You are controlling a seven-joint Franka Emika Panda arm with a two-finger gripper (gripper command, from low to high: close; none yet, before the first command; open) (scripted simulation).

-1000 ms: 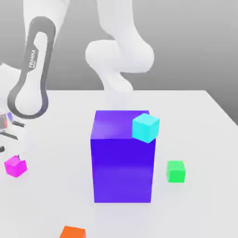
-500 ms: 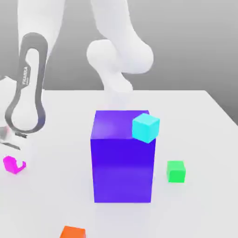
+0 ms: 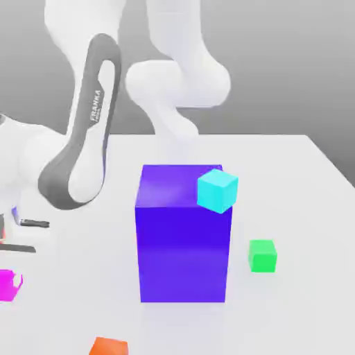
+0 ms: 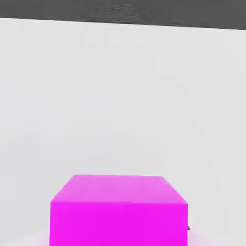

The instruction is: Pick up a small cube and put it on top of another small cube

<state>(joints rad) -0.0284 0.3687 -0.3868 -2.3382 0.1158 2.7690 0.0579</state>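
The small cube (image 3: 7, 285), bright magenta, sits at the far left edge of the exterior view, partly cut off by it. My gripper (image 3: 12, 276) reaches down onto it from the hand just above and is shut on it, a pale finger overlapping its right side. In the hand view the magenta cube (image 4: 118, 211) is very close, with white table behind it. The other small cube (image 3: 263, 255), bright green, rests on the table at the exterior view's right, far from my gripper.
A big blue-purple block (image 3: 183, 236) stands mid-table between the two small cubes, with a cyan cube (image 3: 217, 191) at its upper right corner. An orange cube (image 3: 108, 346) lies at the front edge. The arm's grey link (image 3: 80, 145) leans over the table's left side.
My gripper has shut on the magenta cube. The cube has shifted toward the exterior view's left edge and lower in the picture, and the arm's grey link has swung to the right.
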